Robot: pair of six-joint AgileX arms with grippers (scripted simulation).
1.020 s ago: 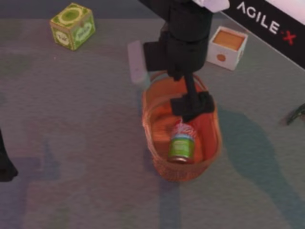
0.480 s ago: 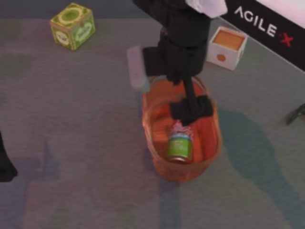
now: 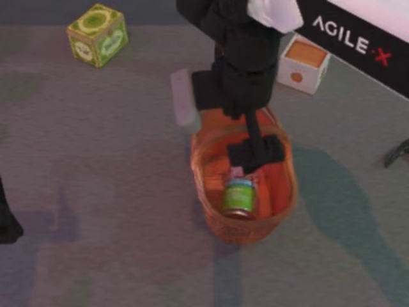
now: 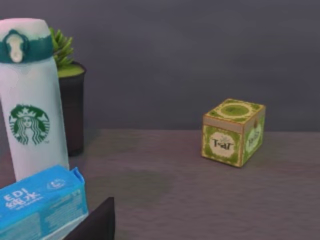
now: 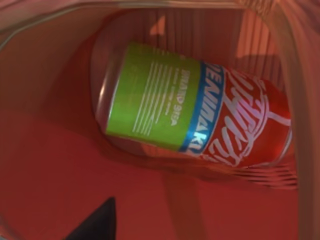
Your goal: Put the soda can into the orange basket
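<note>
1. Plainly, the broad grey-purple table (image 3: 96, 192) bears everything here, and the black right arm reaches in from the top view's upper edge to hang over the middle of it.
2. The large oval orange basket (image 3: 284, 192), thin-handled with a ribbed floor, sits just right of centre, directly under that arm.
3. The right gripper (image 3: 255, 153) is above the basket's far half; whether its pincer is apart or together I cannot tell, but the wrist view shows nothing between the fingers.
4. The small cylindrical soda can (image 3: 239, 198), red above and lime-green below, lies on its side on the basket floor (image 5: 50, 165), apart from the gripper and leaning toward one wall.
5. The left gripper (image 3: 7, 224) is parked at the table's left edge; its fingers cannot be judged.
6. A green-and-cream cube box (image 3: 97, 34) and a white box with an orange top (image 3: 305, 62) stand well apart from the basket.
7. Judged from this, the placing is done and the step in hand is withdrawal: the next move calls for a straight lift clear of the arched handle.
</note>
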